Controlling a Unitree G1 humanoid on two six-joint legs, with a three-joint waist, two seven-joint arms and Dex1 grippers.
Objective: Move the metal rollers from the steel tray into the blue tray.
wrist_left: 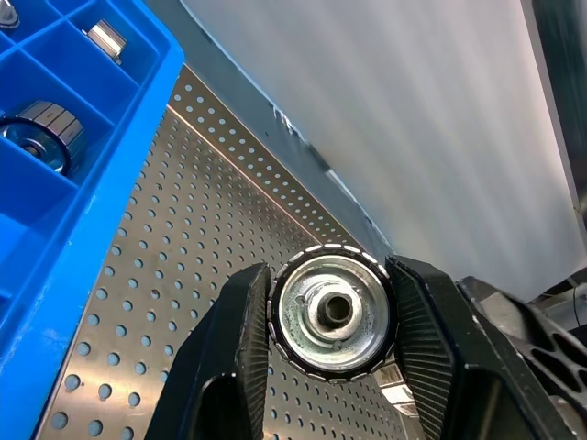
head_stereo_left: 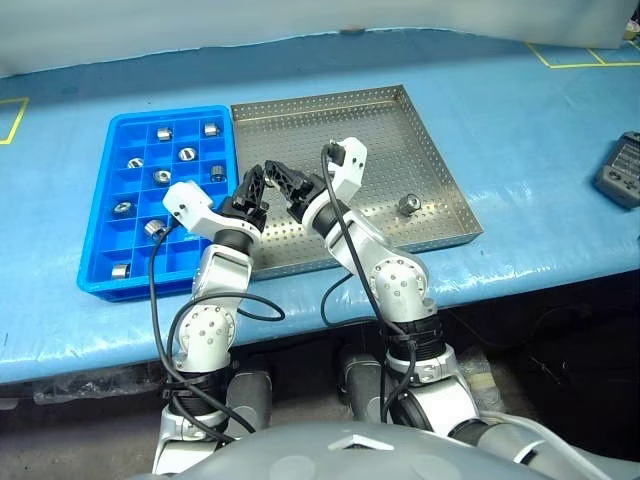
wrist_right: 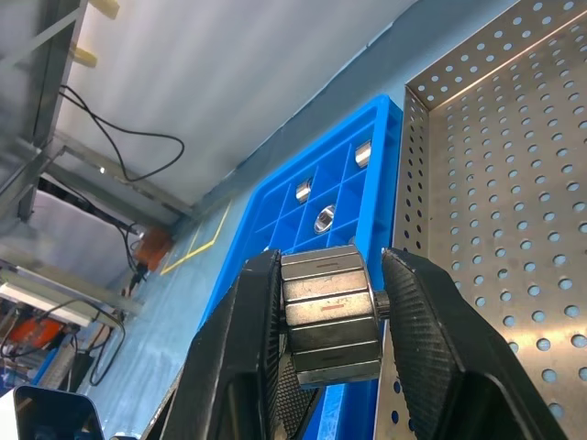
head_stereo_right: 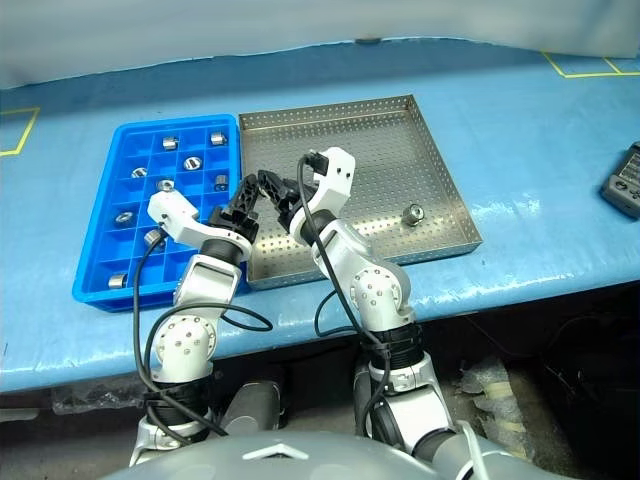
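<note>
metal rollers (head_stereo_left: 162, 176) lie in several compartments of the blue tray (head_stereo_left: 98, 275); one loose roller (head_stereo_left: 408, 205) lies on the steel tray (head_stereo_left: 445, 170), well right of both grippers.

head views: left gripper (head_stereo_left: 254, 188) and right gripper (head_stereo_left: 287, 183) meet over the steel tray's left part, just beside the blue tray's right wall. the fingertips are near each other.

left wrist view: the left gripper's fingers (wrist_left: 229, 367) are closed on a flanged roller (wrist_left: 332, 312), seen end-on, above the perforated floor.

right wrist view: the right gripper's fingers (wrist_right: 248, 348) are at the two ends of a faceted roller (wrist_right: 328, 312), with the blue tray beyond it.

risk: both grippers appear to grip one and the same roller, though this is not certain. if one arm pulls away while both are clamped, the part could twist out and drop onto the steel tray or the table.

clearance: the blue tray's raised wall stands between the grippers and the compartments; a low transfer could strike it. several compartments near that wall are free.
</note>
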